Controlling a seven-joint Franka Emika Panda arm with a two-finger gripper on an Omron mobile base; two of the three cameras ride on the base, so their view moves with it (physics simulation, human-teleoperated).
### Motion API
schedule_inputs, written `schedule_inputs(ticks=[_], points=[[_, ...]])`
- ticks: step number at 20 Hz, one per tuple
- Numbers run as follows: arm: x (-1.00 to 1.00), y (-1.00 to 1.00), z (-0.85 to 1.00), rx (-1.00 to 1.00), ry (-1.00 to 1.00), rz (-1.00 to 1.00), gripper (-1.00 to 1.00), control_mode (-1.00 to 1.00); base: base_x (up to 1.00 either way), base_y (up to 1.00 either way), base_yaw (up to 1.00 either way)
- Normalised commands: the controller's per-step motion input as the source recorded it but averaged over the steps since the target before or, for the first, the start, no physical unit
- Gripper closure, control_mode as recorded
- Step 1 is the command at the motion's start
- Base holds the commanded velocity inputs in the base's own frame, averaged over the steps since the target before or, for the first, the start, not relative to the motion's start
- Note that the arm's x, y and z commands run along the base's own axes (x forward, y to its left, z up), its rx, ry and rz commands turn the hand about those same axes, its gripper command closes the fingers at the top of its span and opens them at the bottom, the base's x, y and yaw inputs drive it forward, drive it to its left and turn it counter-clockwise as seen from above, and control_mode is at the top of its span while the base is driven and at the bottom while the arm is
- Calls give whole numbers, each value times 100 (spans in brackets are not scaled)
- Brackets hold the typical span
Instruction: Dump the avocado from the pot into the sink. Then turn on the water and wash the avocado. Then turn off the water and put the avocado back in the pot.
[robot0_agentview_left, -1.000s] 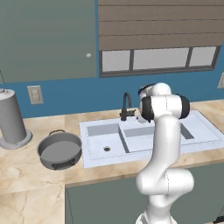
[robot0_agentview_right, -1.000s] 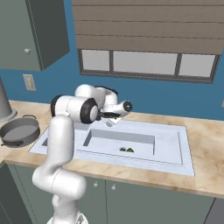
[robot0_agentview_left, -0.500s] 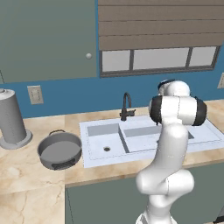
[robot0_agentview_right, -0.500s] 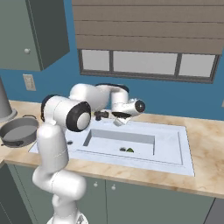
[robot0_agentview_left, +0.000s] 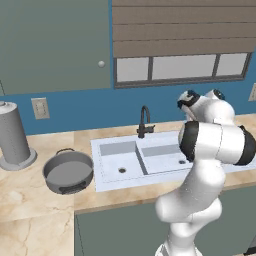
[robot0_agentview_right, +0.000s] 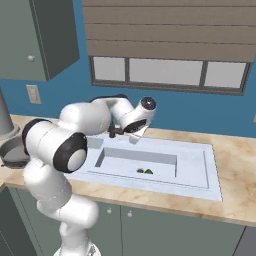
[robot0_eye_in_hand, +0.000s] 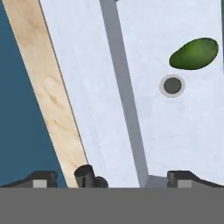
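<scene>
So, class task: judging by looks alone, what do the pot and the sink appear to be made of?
Pot: probably brushed metal, judging by its matte grey body and thin dark loop handles.
Sink: possibly enamel or ceramic, given its smooth, pale white-blue surface without grain; the render leaves this uncertain.

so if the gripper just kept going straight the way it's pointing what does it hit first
Probably the pale floor of the sink. The open gripper looks down into the basin, near its back wall. The avocado and the drain lie off to one side of that line, though depth is hard to judge.
</scene>
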Motion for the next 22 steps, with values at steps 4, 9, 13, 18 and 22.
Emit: schedule_inputs(ticks=[4, 9, 13, 18, 22], points=[[-82, 0, 26, -42, 24, 9, -100, -100, 0, 0, 0], [-61, 0, 13, -38, 26, 21, -100, -100, 0, 0, 0], [-35, -1, 10, -28, 23, 33, -100, -100, 0, 0, 0], [-3, -20, 25, -14, 20, 42, -100, -100, 0, 0, 0], [0, -32, 21, -3, 19, 49, -100, -100, 0, 0, 0]])
